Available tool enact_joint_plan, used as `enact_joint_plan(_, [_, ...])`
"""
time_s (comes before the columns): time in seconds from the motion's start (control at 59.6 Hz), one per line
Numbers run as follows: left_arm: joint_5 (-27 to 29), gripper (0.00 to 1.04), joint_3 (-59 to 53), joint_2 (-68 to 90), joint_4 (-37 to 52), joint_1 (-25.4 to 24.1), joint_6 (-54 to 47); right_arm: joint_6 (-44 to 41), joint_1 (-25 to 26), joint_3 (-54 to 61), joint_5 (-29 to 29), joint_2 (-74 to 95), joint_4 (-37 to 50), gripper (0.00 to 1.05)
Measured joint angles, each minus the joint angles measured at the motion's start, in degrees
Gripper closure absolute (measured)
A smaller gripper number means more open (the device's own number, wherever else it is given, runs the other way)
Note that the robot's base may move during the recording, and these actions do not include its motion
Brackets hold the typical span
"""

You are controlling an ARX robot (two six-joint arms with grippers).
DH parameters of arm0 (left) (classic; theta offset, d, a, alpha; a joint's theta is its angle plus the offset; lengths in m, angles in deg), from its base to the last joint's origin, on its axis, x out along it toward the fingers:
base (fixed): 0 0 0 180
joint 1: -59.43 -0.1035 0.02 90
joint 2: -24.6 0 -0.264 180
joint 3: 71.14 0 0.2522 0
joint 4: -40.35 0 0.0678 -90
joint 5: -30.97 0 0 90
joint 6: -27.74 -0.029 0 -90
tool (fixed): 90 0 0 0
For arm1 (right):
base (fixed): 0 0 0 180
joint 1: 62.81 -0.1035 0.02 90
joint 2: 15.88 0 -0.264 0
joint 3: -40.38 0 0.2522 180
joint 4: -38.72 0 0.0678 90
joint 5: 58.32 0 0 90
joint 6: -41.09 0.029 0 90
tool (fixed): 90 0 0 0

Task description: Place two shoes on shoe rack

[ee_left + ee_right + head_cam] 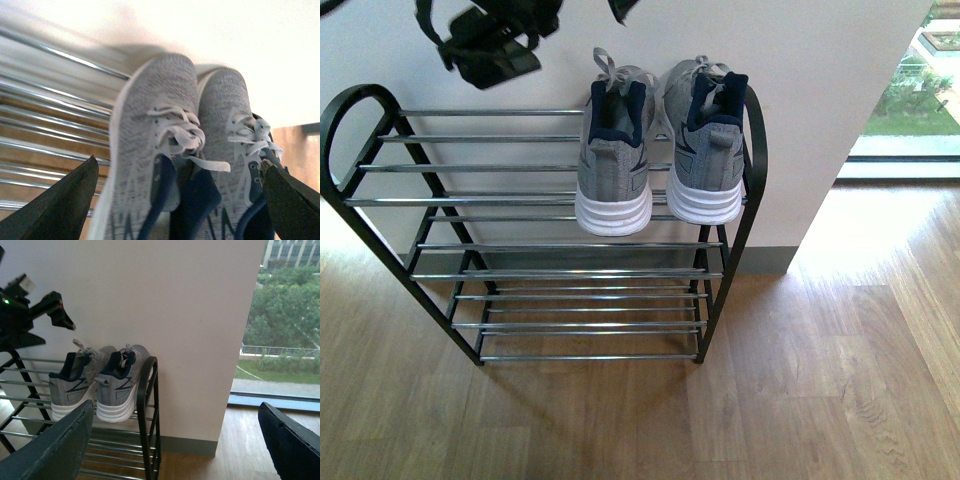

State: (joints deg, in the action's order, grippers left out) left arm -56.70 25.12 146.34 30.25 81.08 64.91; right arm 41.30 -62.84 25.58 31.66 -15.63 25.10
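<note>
- Shoe rack (757, 160): black frame, chrome bars, stands on wood floor (800, 380) against white wall (820, 80).
- Two grey sneakers sit on top tier, at the rack's end on the robot's right, by the arched side.
- Inner sneaker (613, 165) and outer sneaker (705, 150) are close side by side. Toes point to wall, heels face front cam.
- White heel soles overhang the front bar a bit. Both upright, dark navy lining visible, laces loose on top.
- Outer sneaker is just beside the rack's arched end. Can't tell if touching it.
- Left gripper (490, 50): up high above top tier, twd the rack's middle, apart from the shoes. Blurred in front view.
- Left wrist cam: left gripper's two dark fingers (65, 205) spread wide at the frame edges, released, nothing gripped. Both sneakers lie below w/ chrome bars beside them. View is soft/blurred.
- Right gripper (175, 406): not seen in front view. On right wrist cam its fingers (55, 445) stand wide apart, released, holding nothing.
- Right wrist cam looks at the rack's end from the side, well apart from it. Sneakers are on top tier behind the arch, w/ the left gripper above the rack.
- Window (920, 90) to the right of the wall, greenery outside.
</note>
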Motion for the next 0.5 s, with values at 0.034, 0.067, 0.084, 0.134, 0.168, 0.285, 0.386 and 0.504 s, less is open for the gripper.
enact_joint_plan(0.034, [5.7, 0.15, -3.0, -0.9, 8.0, 0.0, -4.7, 0.0, 0.0, 0.0, 0.0, 0.0, 0.0, 0.09])
enact_joint_plan(0.067, [11.3, 0.22, -7.5, -1.8, 19.1, -0.3, -10.3, 0.0, 0.0, 0.0, 0.0, 0.0, 0.0, 0.09])
enact_joint_plan(0.084, [11.9, 0.22, -8.2, -2.0, 20.8, -0.4, -11.2, 0.0, 0.0, 0.0, 0.0, 0.0, 0.0, 0.09])
enact_joint_plan(0.134, [15.3, 0.31, -16.0, -3.8, 34.9, -1.2, -19.3, 0.0, 0.0, 0.0, 0.0, 0.0, 0.0, 0.09])
enact_joint_plan(0.168, [15.3, 0.38, -21.4, -5.2, 42.8, -2.1, -24.0, 0.0, 0.0, 0.0, 0.1, 0.0, 0.0, 0.09])
enact_joint_plan(0.285, [14.1, 0.55, -33.7, -10.9, 56.7, -4.6, -31.2, 0.0, 0.0, 0.0, 0.0, 0.0, 0.0, 0.09])
enact_joint_plan(0.386, [12.7, 0.69, -40.8, -16.4, 61.0, -6.8, -33.9, 0.0, 0.0, 0.0, 0.0, 0.0, 0.0, 0.09])
enact_joint_plan(0.504, [10.4, 0.89, -49.1, -22.5, 62.9, -8.8, -35.5, 0.0, 0.0, 0.0, 0.0, 0.0, 0.0, 0.09])
